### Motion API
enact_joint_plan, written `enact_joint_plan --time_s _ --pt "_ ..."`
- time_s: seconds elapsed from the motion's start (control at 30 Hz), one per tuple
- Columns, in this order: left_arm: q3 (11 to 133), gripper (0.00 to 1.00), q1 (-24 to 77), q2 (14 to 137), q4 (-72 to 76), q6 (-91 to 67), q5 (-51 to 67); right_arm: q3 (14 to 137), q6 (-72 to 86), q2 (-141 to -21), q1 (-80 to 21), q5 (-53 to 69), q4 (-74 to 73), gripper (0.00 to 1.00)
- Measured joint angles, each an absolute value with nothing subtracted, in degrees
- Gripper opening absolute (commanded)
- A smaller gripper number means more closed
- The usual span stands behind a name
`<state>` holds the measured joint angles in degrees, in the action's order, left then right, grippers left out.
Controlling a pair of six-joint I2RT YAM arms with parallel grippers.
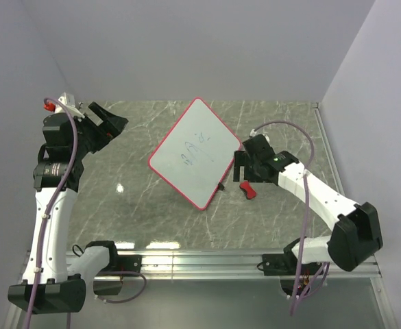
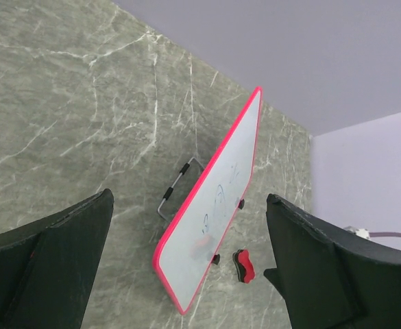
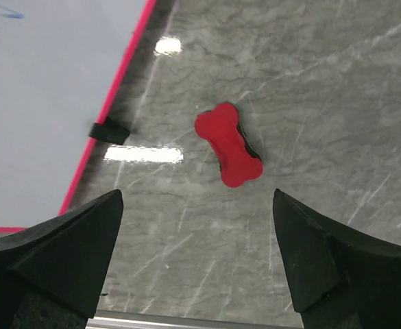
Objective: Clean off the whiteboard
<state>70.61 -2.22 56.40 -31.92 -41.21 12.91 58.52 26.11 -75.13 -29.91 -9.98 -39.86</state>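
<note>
Two arms flank a whiteboard (image 1: 195, 152) on a grey marbled table (image 1: 138, 212). From above, the board is a white rounded rectangle in a thin red frame, with faint blue scribbles. Only the left wrist view shows it propped at a tilt, with a wire stand (image 2: 176, 188) behind it. Only the right wrist view shows the eraser (image 3: 229, 144) clearly: a smooth red bone shape ahead between the jaws, with the board's edge and a black foot (image 3: 110, 130) beyond the left finger. The left gripper (image 1: 112, 120) is raised, jaws wide apart, the board well ahead between them. The right gripper (image 1: 239, 168) reaches low, jaws spread wide, holding nothing.
</note>
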Motion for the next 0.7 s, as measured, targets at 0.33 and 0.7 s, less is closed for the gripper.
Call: enact_joint_plan --time_s 0.33,0.7 --pt "73.54 0.99 -2.22 56.95 -33.36 -38.54 12.84 56.42 24.12 -83.83 -27.35 -6.59 -38.61 0.91" --pt "73.58 0.99 -2.22 58.46 -33.5 -38.09 12.88 56.82 24.34 -93.73 -25.54 -3.46 -36.91 0.81"
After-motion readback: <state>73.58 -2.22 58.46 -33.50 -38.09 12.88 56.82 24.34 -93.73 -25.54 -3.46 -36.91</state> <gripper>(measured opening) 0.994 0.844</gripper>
